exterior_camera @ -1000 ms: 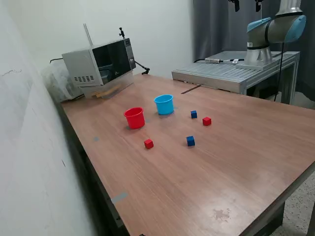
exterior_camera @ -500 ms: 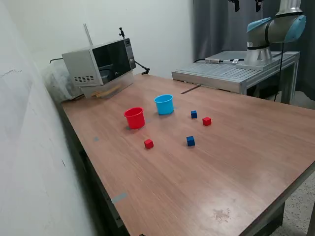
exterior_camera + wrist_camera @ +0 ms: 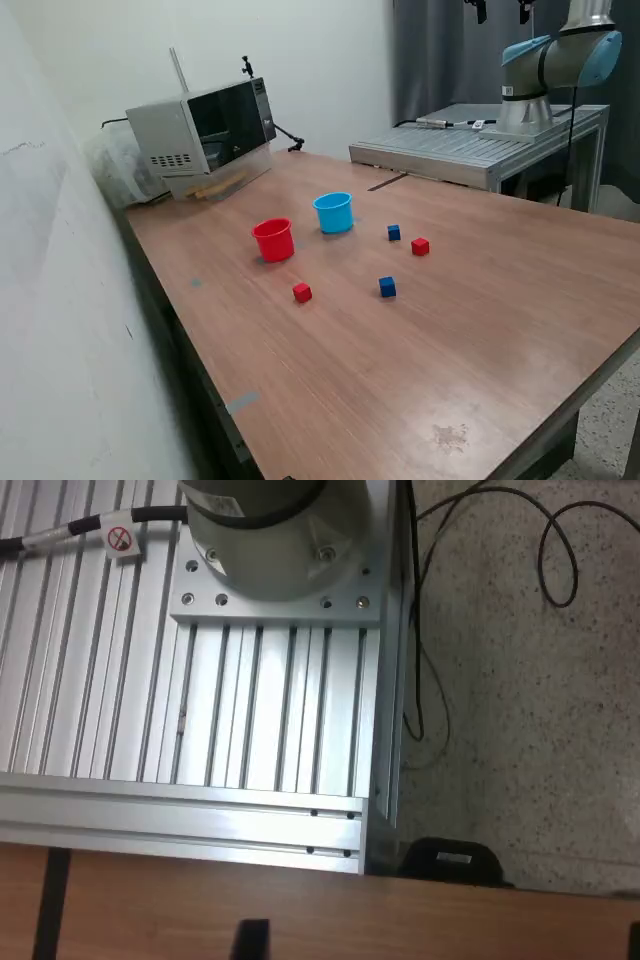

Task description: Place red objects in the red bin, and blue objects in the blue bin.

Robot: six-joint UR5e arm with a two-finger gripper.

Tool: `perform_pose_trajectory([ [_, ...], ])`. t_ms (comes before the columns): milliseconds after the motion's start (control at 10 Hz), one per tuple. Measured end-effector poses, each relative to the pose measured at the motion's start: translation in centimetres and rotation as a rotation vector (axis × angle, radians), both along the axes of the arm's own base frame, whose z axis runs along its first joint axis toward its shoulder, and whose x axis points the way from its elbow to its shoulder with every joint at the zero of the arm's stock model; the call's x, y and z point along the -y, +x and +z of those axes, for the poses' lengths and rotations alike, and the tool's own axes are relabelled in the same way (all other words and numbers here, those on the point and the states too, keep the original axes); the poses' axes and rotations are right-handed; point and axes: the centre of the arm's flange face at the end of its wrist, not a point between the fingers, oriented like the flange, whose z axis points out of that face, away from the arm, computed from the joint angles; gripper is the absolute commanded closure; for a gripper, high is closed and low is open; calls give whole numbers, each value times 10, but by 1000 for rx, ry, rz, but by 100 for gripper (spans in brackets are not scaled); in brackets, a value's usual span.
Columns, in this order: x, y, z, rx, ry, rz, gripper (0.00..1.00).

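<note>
Four cubes sit loose on the wooden table (image 3: 520, 300), none in a cup: a red cube (image 3: 302, 292) and a blue cube (image 3: 387, 287) nearer the camera, another blue cube (image 3: 394, 232) and red cube (image 3: 420, 246) by the light-blue cup (image 3: 334, 212), with the red cup (image 3: 273, 240) beside it. Everything lies well apart from the jaws, which hang high over the aluminium mounting plate (image 3: 250, 730); only dark fingertip edges show, but the jaws are open.

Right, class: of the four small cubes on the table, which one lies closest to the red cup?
The red cube in front of the red cup, towards the exterior view's left. The other red cube and both blue cubes sit farther to the right.
</note>
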Motion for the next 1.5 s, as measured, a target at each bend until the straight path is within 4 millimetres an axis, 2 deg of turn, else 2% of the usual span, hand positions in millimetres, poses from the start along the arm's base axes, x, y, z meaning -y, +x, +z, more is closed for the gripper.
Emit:
perform_pose_trajectory([
  [300, 0, -1, 1, -4, -1, 0, 0],
  [600, 4, -10, 9, -77, -15, 9, 0],
  [900, 9, -34, 27, -208, -34, 0, 0],
  [1200, 15, -66, 43, -412, -56, -109, 0],
  [1300, 17, -81, 36, -445, -58, -145, 0],
  [1500, 20, -115, 5, -473, -59, -179, 0],
])
